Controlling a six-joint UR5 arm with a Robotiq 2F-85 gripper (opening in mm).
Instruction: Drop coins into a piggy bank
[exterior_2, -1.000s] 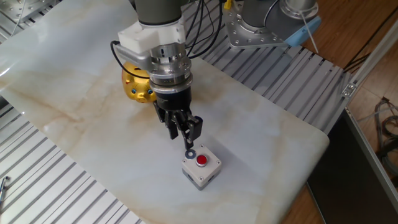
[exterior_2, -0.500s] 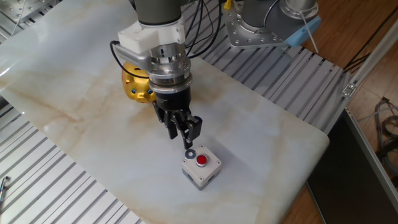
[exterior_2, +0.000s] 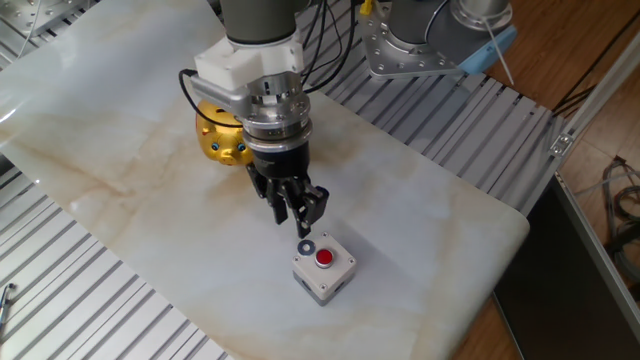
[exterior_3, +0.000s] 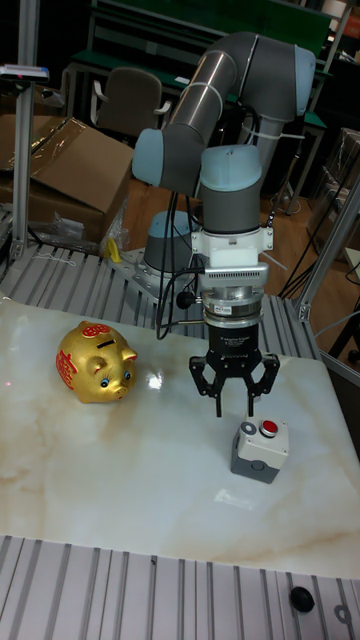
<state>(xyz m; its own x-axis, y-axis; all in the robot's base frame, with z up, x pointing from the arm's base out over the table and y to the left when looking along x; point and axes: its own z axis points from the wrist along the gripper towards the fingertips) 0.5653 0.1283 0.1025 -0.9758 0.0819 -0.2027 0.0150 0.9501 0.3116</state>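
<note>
A small dark coin (exterior_2: 306, 247) with a pale centre lies flat on top of the grey box, beside its red button; the tall fixed view shows the coin (exterior_3: 247, 428) too. My gripper (exterior_2: 297, 224) hangs open just above the coin, nothing between its fingers. From the front, the gripper (exterior_3: 234, 405) has both fingers spread over the box's left side. The gold piggy bank (exterior_3: 95, 362) stands on the marble at the left, snout towards the arm. In the fixed view the piggy bank (exterior_2: 222, 137) is partly hidden behind the wrist.
The grey box (exterior_2: 322, 272) with its red button (exterior_2: 324, 258) sits near the marble table's (exterior_2: 120, 210) right front. Ribbed metal rails (exterior_2: 60, 290) border the table. A small black knob (exterior_3: 298, 597) lies on the front rail. The arm's base (exterior_2: 410, 45) stands behind.
The gripper has stayed at the same height above the box, still open. The coin and piggy bank have not moved.
</note>
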